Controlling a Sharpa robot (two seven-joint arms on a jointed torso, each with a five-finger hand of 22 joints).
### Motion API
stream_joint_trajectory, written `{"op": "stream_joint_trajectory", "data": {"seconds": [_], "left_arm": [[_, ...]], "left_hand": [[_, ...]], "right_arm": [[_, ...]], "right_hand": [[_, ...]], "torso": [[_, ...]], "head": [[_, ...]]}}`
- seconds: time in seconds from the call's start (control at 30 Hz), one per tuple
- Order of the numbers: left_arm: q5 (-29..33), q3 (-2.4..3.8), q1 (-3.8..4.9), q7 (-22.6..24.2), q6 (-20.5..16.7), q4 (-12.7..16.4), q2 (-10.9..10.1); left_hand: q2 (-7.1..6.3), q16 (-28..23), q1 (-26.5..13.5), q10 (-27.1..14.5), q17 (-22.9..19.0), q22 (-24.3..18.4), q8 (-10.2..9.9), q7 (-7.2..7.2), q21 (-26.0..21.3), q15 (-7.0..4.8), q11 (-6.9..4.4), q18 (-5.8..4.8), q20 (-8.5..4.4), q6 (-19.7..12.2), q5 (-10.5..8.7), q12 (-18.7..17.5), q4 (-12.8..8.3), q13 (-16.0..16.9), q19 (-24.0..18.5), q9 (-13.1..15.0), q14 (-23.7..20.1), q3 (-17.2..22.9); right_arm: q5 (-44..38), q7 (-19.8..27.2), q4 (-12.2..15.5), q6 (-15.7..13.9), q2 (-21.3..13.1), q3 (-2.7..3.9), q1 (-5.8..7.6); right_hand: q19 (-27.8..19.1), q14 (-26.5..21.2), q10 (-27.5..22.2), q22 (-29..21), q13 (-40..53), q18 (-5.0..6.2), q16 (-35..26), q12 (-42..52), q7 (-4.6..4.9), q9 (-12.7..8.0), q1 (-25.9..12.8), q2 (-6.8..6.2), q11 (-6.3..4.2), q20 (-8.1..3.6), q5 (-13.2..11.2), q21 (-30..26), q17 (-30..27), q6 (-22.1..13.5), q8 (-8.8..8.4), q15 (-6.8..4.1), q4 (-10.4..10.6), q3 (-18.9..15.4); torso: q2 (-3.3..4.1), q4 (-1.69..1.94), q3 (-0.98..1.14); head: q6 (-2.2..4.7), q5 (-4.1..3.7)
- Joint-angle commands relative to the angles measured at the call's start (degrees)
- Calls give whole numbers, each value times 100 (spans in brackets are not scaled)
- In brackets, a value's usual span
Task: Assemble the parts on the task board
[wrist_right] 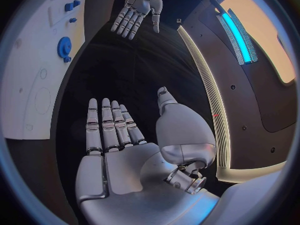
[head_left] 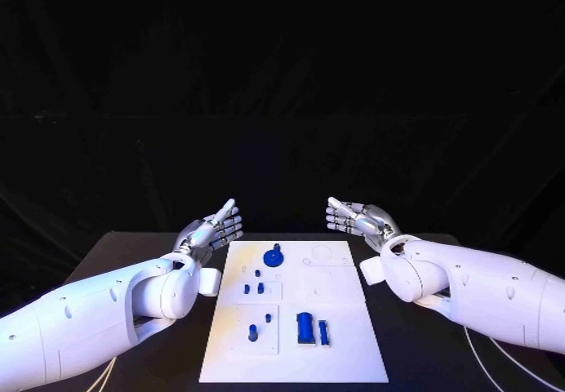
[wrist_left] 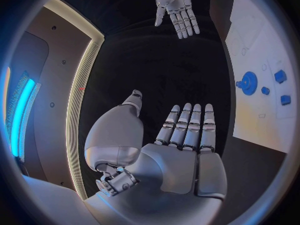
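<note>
The white task board (head_left: pixel 341 327) lies in the middle of the black table. On it are a round blue gear-like part (head_left: pixel 273 258), small blue pegs (head_left: pixel 253 287), another peg (head_left: pixel 252 331), and a taller blue block (head_left: pixel 306 327) with a slim piece (head_left: pixel 324 331) beside it. My left hand (head_left: pixel 212 231) hovers off the board's far left corner, flat and holding nothing. My right hand (head_left: pixel 356 218) hovers off the far right corner, also flat and empty. In the left wrist view my left hand (wrist_left: pixel 181 135) has straight fingers, with the gear (wrist_left: pixel 249 83) and the board (wrist_left: pixel 262 45) beyond. The right wrist view shows my right hand (wrist_right: pixel 119 135) likewise, near the gear (wrist_right: pixel 64 47).
The black table (head_left: pixel 141 253) reaches out on both sides of the board. My left hand (wrist_right: pixel 137 10) shows far off in the right wrist view, and my right hand (wrist_left: pixel 176 7) far off in the left wrist view.
</note>
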Motion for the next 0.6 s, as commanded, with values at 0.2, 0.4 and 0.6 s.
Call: {"op": "stream_joint_trajectory", "data": {"seconds": [0.2,0.4,0.6], "left_arm": [[-281,60,-111,512,-1634,596,39],[-337,79,-145,613,-2009,779,47],[-342,81,-149,622,-2044,797,47]], "left_hand": [[60,-62,-2245,-1568,-235,-651,-61,-491,-66,-556,-636,-265,-442,-1465,-77,-64,-670,-44,-1285,-46,-1433,-332],[60,-62,-2805,-1960,-235,-651,-61,-491,-66,-556,-636,-670,-554,-1834,-77,-64,-670,-44,-1606,-46,-1790,-332],[60,-62,-3301,-2306,-235,-651,-61,-491,-66,-556,-636,-670,-977,-2154,-77,-64,-670,-44,-1884,-46,-2107,-332]], "right_arm": [[766,797,946,-1627,-192,303,-383],[942,963,1250,-2008,-255,410,-510],[959,980,1280,-2046,-262,421,-523]], "right_hand": [[-1462,-1744,-1688,-775,-57,-274,-76,-74,-630,-560,-2223,-9,-354,-340,-661,-76,-256,-1547,-73,-134,-315,-24],[-1829,-2184,-2112,-970,-57,-704,-76,-74,-630,-560,-2784,-9,-354,-756,-661,-76,-256,-1938,-73,-134,-315,-24],[-2148,-2562,-2478,-1138,-57,-704,-76,-74,-630,-560,-3268,-9,-354,-756,-661,-76,-256,-2276,-73,-134,-315,-24]], "torso": [[-36,-20,20],[-36,-20,20],[-36,-20,20]], "head": [[21,44],[21,44],[21,44]]}}
